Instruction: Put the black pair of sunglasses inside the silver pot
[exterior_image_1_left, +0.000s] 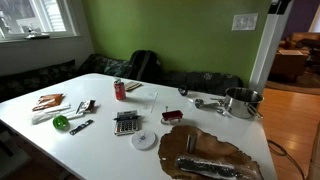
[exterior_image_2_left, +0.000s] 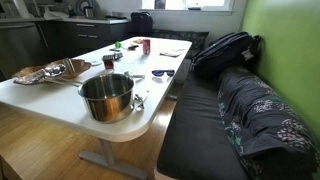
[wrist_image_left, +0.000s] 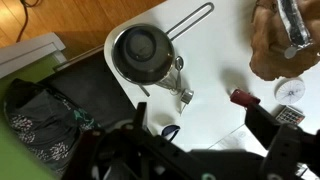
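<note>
Lying by the tabletop (wrist_image_left: 222, 55) edge just ahead of the spread jaws, the sunglasses (wrist_image_left: 168, 131) sit near the pot (wrist_image_left: 140, 50).

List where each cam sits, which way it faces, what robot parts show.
Exterior view: across the table from the green wall, facing it; pot at right; no arm clearly visible.
Exterior view: near the pot end, looking along table and bench; no arm.
Wrist view: above, looking down at pot; open gripper at bottom.
Shared: pot in all three.
</note>
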